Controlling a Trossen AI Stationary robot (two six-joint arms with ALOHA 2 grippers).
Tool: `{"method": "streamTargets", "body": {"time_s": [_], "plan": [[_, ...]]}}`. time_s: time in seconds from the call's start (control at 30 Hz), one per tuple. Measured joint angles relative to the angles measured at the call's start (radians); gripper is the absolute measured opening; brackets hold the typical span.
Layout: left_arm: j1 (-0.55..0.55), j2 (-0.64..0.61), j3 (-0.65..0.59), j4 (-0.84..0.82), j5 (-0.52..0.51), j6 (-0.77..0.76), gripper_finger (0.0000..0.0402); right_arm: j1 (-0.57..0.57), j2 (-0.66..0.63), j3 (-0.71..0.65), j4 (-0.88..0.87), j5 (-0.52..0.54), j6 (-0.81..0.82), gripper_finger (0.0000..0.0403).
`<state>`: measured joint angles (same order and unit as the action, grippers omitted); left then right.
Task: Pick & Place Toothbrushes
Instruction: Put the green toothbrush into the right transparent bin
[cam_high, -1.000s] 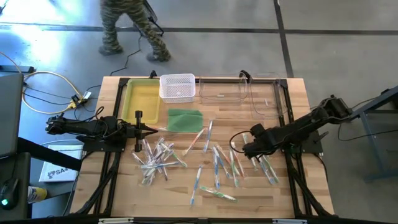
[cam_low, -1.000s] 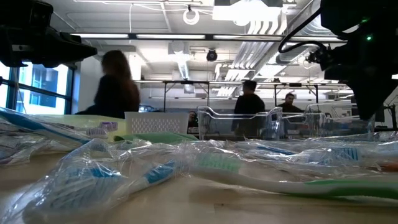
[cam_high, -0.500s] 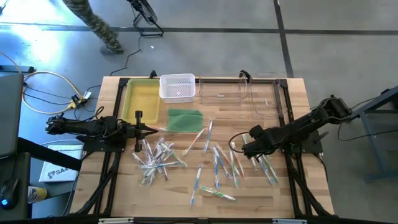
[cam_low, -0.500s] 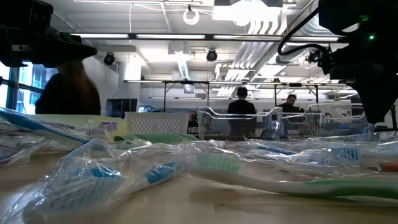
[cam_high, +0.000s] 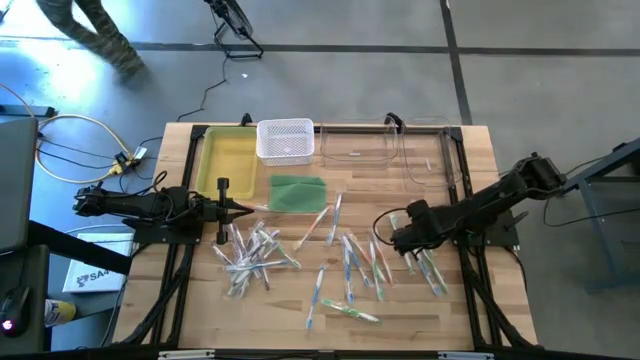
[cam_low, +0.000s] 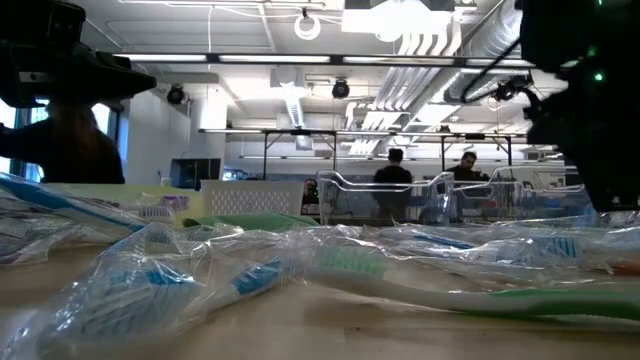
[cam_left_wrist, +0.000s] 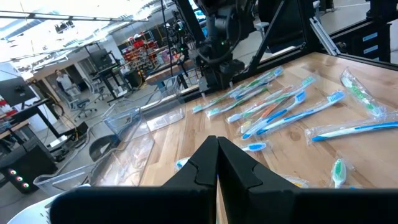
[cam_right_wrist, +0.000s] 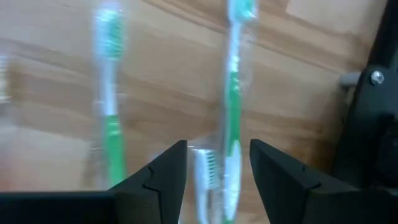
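Risk: wrapped toothbrushes (cam_high: 350, 262) lay crossed and touching on table (cam_high: 480, 310), shiny film; gripper could've slid off or dragged up 2 at once.

Left gripper (cam_high: 247, 208): shut tight, empty, hung over left pile, idle.

Right gripper (cam_right_wrist: 217, 163): jaws apart, w/ a green-handled toothbrush (cam_right_wrist: 232, 93) running between them, nothing clamped, low over right-hand scatter.

Setting: robotics lab / open workshop hall | evidence: exposed ceiling ducts (cam_low: 420, 60), strip lighting, rows of metal-frame workstations (cam_low: 330, 150), people (cam_low: 392, 180) at far benches, polished concrete floor (cam_high: 330, 70), cables (cam_high: 70, 135) beside counter (cam_high: 190, 310)
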<state>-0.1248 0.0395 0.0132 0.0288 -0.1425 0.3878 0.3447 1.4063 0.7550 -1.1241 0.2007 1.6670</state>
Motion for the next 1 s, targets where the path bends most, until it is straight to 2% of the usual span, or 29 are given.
{"method": "streamTargets", "body": {"time_s": [0.17,0.33,0.6,0.8,1.0], "plan": [[0.0,0.0,0.0,0.0,0.0,0.0,0.0003,0.0,0.0,-0.108,0.128,-0.017,0.005,0.0169],[0.0,0.0,0.0,0.0,0.0,0.0,0.0003,0.0,-0.004,-0.18,0.232,0.009,0.013,0.0169],[0.0,0.0,0.0,0.0,0.0,0.0,0.0003,0.0,-0.003,-0.187,0.239,0.027,0.013,0.0169],[0.0,0.0,0.0,0.0,0.0,0.0,0.0003,-0.001,0.001,-0.191,0.244,0.138,0.037,0.0169],[0.0,0.0,0.0,0.0,0.0,0.0,0.0003,-0.014,0.001,-0.191,0.25,0.124,0.049,0.0169]]}}
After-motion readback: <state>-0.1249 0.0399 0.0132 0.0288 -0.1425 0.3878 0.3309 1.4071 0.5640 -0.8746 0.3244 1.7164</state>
